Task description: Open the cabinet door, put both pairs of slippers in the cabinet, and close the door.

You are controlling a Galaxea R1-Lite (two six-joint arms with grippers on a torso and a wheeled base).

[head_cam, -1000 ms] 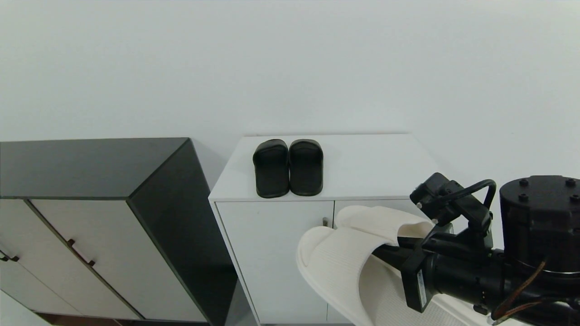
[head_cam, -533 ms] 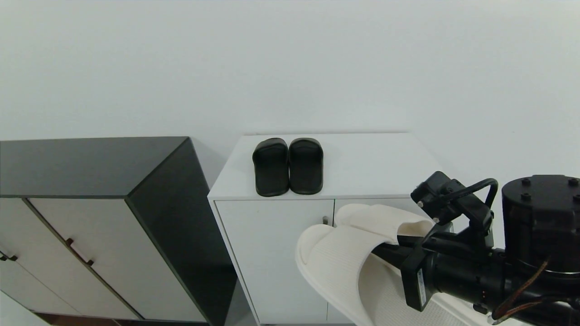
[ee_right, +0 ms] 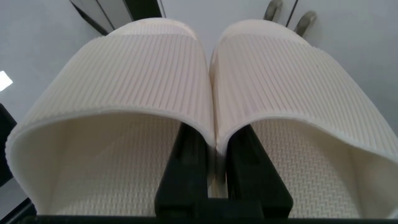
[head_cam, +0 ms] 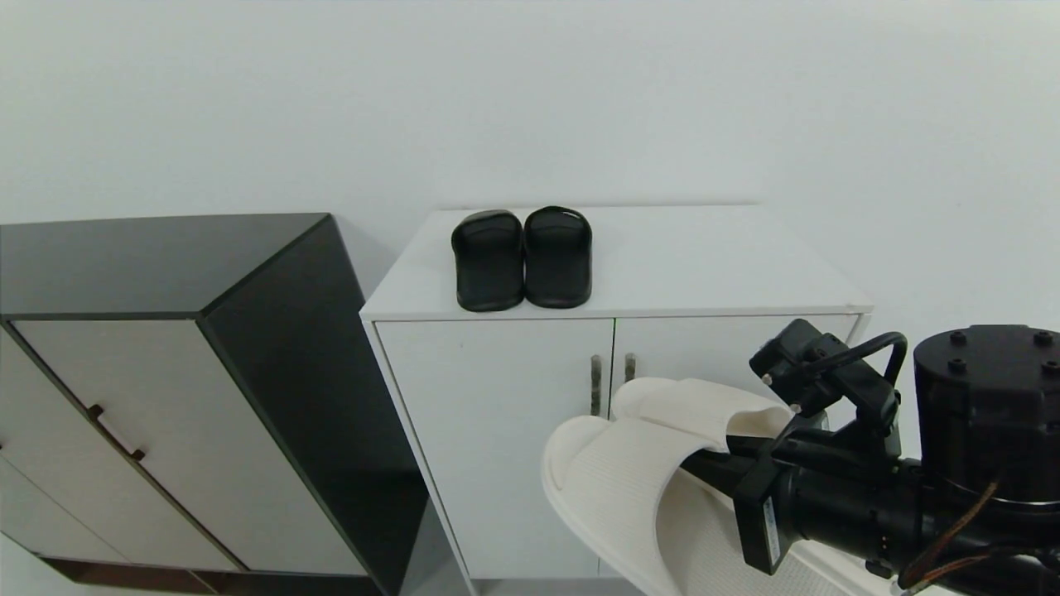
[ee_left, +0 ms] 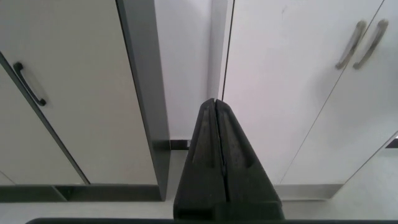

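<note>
A white two-door cabinet point(head_cam: 497, 430) stands against the wall, both doors closed, its two handles point(head_cam: 595, 385) side by side at the middle seam. A pair of black slippers point(head_cam: 522, 258) rests on its top, left of centre. My right gripper point(head_cam: 716, 463) is in front of the right door, shut on the pair of white ribbed slippers point(head_cam: 621, 476). Its fingers point(ee_right: 186, 180) reach into both shoes and pinch their inner walls together point(ee_right: 214, 124). My left gripper point(ee_left: 216, 109) is shut with nothing in it, low, facing the gap between the two cabinets.
A black-topped cabinet point(head_cam: 166, 257) with pale doors and dark handles point(head_cam: 112, 430) stands close to the left of the white one, with a narrow gap point(ee_left: 186, 68) between them. The white cabinet's handles point(ee_left: 360, 43) lie off to one side of the left gripper.
The head camera has moved: both cabinets sit higher in the picture and the white cabinet's handles now show more. The right gripper still holds the white slippers.
</note>
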